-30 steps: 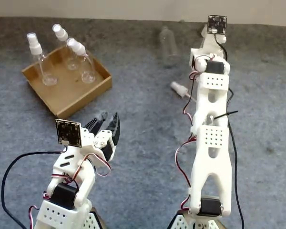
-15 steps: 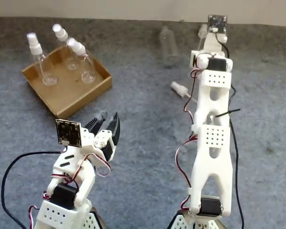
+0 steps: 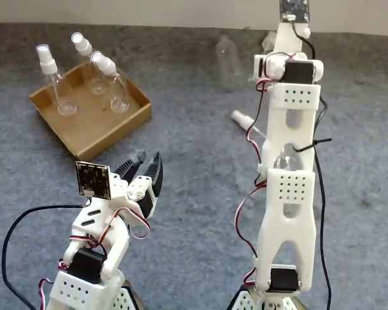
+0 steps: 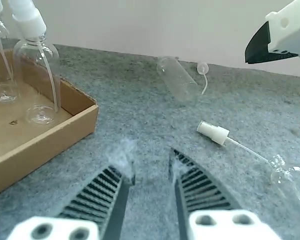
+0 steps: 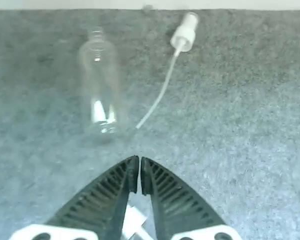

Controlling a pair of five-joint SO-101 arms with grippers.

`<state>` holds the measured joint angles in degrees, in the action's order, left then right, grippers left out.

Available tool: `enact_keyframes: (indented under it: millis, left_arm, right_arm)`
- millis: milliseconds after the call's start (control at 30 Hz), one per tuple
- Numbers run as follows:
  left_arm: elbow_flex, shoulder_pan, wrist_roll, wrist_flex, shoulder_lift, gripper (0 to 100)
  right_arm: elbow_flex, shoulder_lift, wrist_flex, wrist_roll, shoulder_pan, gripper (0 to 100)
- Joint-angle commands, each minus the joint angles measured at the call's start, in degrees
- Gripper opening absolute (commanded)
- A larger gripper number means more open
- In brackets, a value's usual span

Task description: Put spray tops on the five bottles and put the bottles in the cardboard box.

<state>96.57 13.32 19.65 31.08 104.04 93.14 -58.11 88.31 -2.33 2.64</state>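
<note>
Right arm [image 3: 289, 123] just stretched farther out, claw [image 5: 139, 162] pinched shut on nothing, nose over the capless bottle [image 5: 100, 90] and loose spray top [image 5: 182, 35], so guessing bottle 4 of 5 is next.

your gripper [image 4: 149, 161] hangs parted over the tabletop [image 4: 140, 120]; the cardboard box [image 4: 65, 125] holding capped bottles [image 4: 37, 65] sits near, a bare bottle [image 4: 176, 77] and spray top [image 4: 213, 133] lie beyond.

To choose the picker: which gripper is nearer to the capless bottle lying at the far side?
Right. The right gripper hangs just short of the capless bottle; the left gripper is far back, near the front corner of the cardboard box.
</note>
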Motion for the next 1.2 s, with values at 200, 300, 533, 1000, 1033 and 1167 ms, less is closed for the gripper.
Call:
enact_keyframes:
  millis: [200,300,533,1000,1033,1167]
  left_arm:
    - [0.57,-0.92,-0.53,0.09,0.4,8]
    - [0.57,-0.92,-0.53,0.09,0.4,8]
    - [0.57,-0.84,-0.53,0.88,0.4,8]
    - [0.57,-0.57,-0.53,0.88,0.4,8]
    - [0.57,-0.57,-0.53,0.88,0.4,8]
    - [0.57,-0.57,-0.53,0.88,0.4,8]
  right_arm:
    - [5.41,5.05,-0.31,-0.44,1.01,0.7]
    - [5.67,1.89,-5.41,-0.18,0.84,3.0]
    - [5.76,-8.66,-14.73,-0.09,1.27,22.5]
    - [5.23,-23.52,-46.73,0.09,1.27,23.1]
    - [5.14,-24.31,-47.96,0.62,1.45,23.1]
    - [5.14,-26.86,-49.19,2.02,1.8,23.1]
